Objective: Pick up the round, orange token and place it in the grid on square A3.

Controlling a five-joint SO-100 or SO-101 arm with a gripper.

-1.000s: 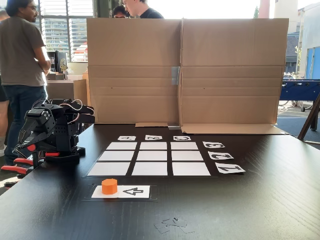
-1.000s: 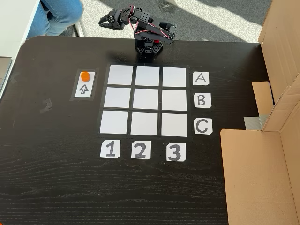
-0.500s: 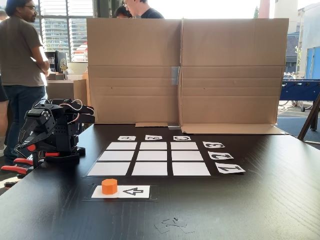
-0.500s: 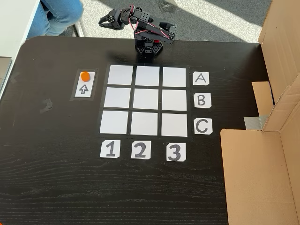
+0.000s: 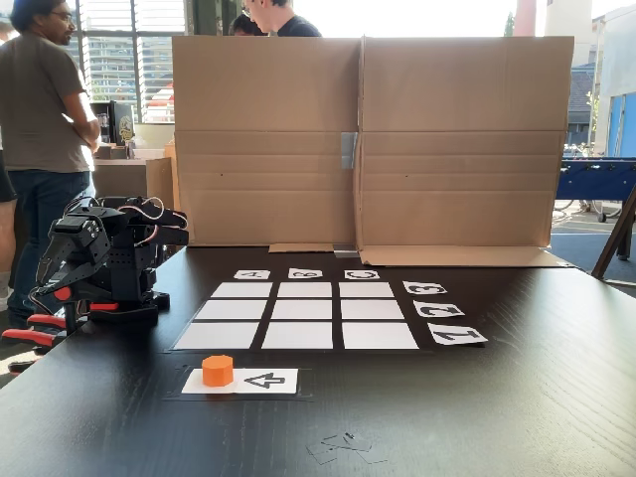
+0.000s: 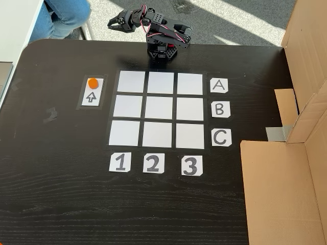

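1. Nothing on the table has moved since the earlier frames.
2. Folded arm's gripper (image 6: 113, 21) holds nothing; jaw opening unclear.
3. Round, orange token (image 6: 92, 82) sits on the arrow card (image 6: 91, 97), well apart from the gripper, beside the grid (image 6: 160, 109).

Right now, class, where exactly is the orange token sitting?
In both fixed views the orange token sits on the arrow card, at the end the arrow points to, just outside the grid on its column-1 side.
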